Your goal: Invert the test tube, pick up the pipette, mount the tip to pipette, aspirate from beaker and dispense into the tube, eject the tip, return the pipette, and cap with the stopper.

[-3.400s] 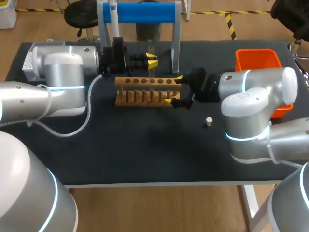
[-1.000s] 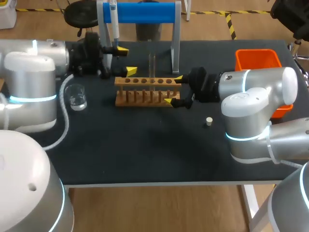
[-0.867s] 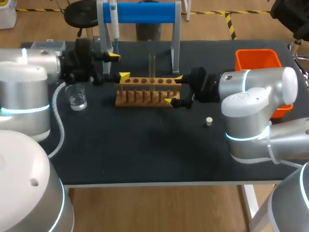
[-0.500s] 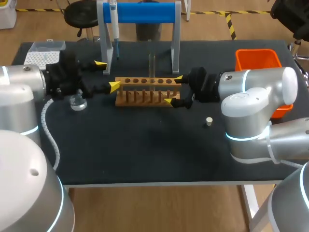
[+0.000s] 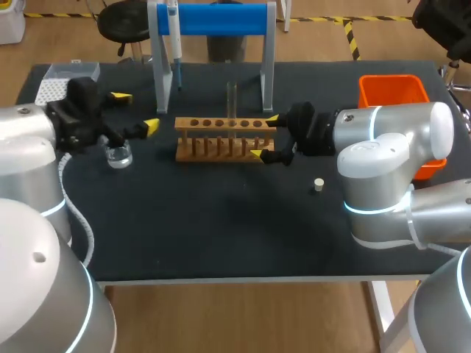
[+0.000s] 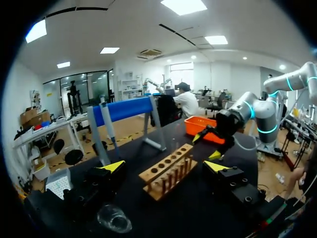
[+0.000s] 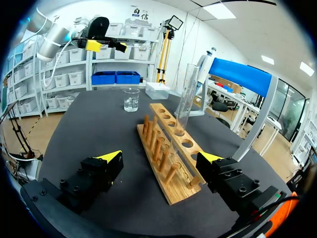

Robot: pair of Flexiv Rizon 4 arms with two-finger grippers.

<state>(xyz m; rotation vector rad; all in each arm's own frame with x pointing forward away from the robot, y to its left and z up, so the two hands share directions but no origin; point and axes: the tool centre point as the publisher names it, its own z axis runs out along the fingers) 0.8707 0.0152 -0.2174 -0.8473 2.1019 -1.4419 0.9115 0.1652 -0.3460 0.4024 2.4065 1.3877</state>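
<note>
With the tube (image 5: 232, 99) standing upright in the rack (image 5: 213, 143) at the centre of the table (image 5: 221, 235), the step in hand looks to be the pipette pick-up. The pipette (image 5: 175, 37) hangs upright from the blue stand (image 5: 221, 18) at about 11 o'clock on the table, apart from everything else. The left end effector (image 5: 136, 111) is at 9 o'clock, wide open and holding nothing, well above and beside the beaker (image 5: 118, 154), its fingers aimed towards 3 o'clock.

To do this well, the left arm should stay clear of the beaker first, since a sideways sweep lower down could tip it and spill the liquid. It should then come at the pipette body from 9 o'clock, level, with the stand's near leg kept outside the fingers. The grip is best taken on the thick handle below the hook, squarely, so the pipette does not swing or twist; then lift up off the bar before drawing back. The tip box (image 5: 51, 87) at 10 o'clock lies close by for the following step.

The right end effector (image 5: 265, 137) stands open, its fingers either side of the rack's 3 o'clock end, not visibly touching it. It can stay there to steady the rack. The stopper (image 5: 318, 184) waits at 4 o'clock from the rack
</note>
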